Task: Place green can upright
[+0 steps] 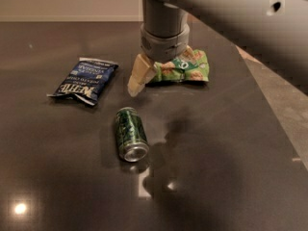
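Note:
The green can (130, 133) lies on its side on the dark table (231, 167), near the middle, with its silver top facing the camera. My gripper (162, 73) hangs from the grey arm above the table, behind the can and slightly to its right, apart from it. It is open and empty. One cream finger (138, 79) points down to the left; the other is mostly hidden behind the wrist.
A blue snack bag (85, 79) lies to the left behind the can. A crinkled light green snack bag (188, 67) lies just behind the gripper. The table's right edge (269, 114) runs diagonally, with floor beyond.

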Controlling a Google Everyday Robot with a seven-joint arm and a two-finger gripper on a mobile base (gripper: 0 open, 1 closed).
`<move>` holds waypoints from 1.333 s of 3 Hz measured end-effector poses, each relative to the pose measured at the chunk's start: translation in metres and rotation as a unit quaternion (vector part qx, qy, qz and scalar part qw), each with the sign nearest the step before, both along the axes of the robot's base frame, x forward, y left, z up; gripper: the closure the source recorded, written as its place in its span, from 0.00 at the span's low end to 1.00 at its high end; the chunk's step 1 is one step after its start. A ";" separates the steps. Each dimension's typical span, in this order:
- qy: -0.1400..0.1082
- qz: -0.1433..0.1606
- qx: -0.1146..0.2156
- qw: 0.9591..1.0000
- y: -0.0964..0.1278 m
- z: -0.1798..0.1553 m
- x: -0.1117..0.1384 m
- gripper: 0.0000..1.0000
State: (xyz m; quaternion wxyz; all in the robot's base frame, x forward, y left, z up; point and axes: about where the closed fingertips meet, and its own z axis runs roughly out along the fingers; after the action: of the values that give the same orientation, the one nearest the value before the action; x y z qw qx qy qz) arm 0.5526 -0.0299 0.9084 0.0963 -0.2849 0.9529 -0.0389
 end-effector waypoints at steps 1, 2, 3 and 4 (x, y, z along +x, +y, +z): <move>0.019 -0.017 0.001 1.000 0.019 -0.008 -0.003 0.00; 0.029 -0.046 0.017 0.998 0.036 -0.014 -0.013 0.00; 0.036 -0.083 0.041 0.995 0.050 -0.016 -0.031 0.00; 0.049 -0.110 0.050 0.991 0.060 -0.027 -0.046 0.00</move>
State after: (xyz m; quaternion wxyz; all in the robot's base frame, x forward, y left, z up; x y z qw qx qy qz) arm 0.5067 0.0298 0.8813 0.0587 -0.1746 0.9828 0.0128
